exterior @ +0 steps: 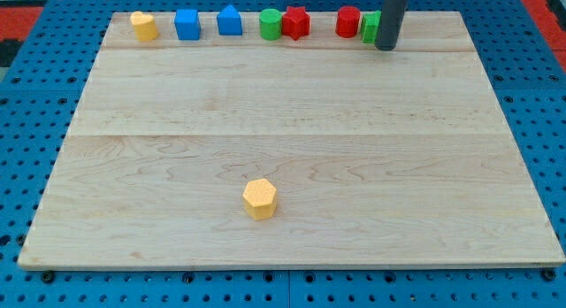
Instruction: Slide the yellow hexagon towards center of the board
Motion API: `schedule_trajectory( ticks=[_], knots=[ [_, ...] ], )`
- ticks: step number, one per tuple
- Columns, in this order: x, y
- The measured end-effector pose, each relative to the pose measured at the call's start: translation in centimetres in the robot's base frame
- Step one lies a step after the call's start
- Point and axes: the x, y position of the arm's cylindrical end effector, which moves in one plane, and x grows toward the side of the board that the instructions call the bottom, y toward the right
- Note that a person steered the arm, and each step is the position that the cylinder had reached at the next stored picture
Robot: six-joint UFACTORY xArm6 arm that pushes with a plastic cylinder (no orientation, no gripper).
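Note:
The yellow hexagon (260, 198) lies on the wooden board (292, 122), below the board's centre and slightly to the view's left. My tip (386, 47) is far from it, at the view's top right, touching the board just right of a green block (370, 26) that the rod partly hides. Nothing lies between the hexagon and the board's centre.
A row of blocks lines the top edge: a yellow block (143, 26), a blue cube (187, 25), a blue pointed block (229, 21), a green cylinder (270, 26), a red star (295, 23), a red cylinder (348, 22).

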Motion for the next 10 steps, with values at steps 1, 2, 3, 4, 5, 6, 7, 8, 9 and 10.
schedule_trajectory(
  ticks=[1,2,3,4,5,6,7,8,9,10],
  knots=[
    [-2.1,-1.1],
    [-3.2,-0.2],
    [-1.5,0.1],
    [9.6,0.3],
    [23.1,-2.4],
    [30.4,-10.1],
    [30.4,-20.8],
    [26.3,-24.1],
    [29.2,-24.0],
    [31.2,-22.8]
  ],
)
